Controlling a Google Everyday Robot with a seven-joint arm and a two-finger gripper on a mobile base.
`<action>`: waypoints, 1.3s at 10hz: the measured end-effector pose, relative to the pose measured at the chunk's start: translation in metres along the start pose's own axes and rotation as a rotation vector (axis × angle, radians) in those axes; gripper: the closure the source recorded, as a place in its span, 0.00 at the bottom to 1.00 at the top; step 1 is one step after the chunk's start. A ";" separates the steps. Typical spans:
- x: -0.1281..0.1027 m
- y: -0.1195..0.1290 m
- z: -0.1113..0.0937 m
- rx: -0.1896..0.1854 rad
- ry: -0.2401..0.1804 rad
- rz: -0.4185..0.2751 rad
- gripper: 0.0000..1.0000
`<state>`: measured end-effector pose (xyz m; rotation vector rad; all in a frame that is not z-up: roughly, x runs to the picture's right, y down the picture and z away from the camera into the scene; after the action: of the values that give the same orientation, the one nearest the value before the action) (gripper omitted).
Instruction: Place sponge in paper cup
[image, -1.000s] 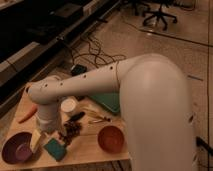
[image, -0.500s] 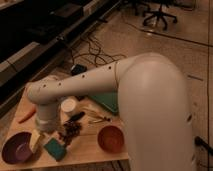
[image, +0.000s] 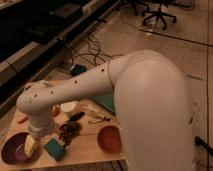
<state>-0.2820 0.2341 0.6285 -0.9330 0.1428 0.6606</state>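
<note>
You've got one gripper (image: 37, 132), hanging off the big white arm (image: 100, 80) low over the left end of the wooden table (image: 85, 154), above the spot between the purple bowl and the sponge. Its fingers are spread and pinch nothing. One sponge (image: 54, 149): teal, lying flat near the table's front edge, just below and right of the gripper, not held. One paper cup (image: 67, 106): white, upright, mouth up, further back on the table by the arm's wrist, apart from the sponge. Two bowls: one purple bowl (image: 11, 150) front left, one orange-brown bowl (image: 110, 139) front right. One pale yellow part of the gripper hangs above the purple bowl, on its right side. One dark brown clump (image: 70, 131) lies between cup and sponge; you can't tell what it is. One dark-handled utensil (image: 76, 116) lies just right of the cup. One flat green item (image: 107, 103) is partly hidden under the arm. One small orange piece (image: 22, 120) sits at the table's left edge.
</note>
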 end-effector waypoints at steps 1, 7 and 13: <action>0.000 0.003 0.006 0.022 -0.001 -0.008 0.20; 0.003 -0.007 0.058 0.058 -0.078 -0.019 0.20; 0.003 -0.015 0.065 0.053 -0.117 -0.013 0.20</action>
<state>-0.2812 0.2800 0.6765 -0.8413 0.0499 0.6942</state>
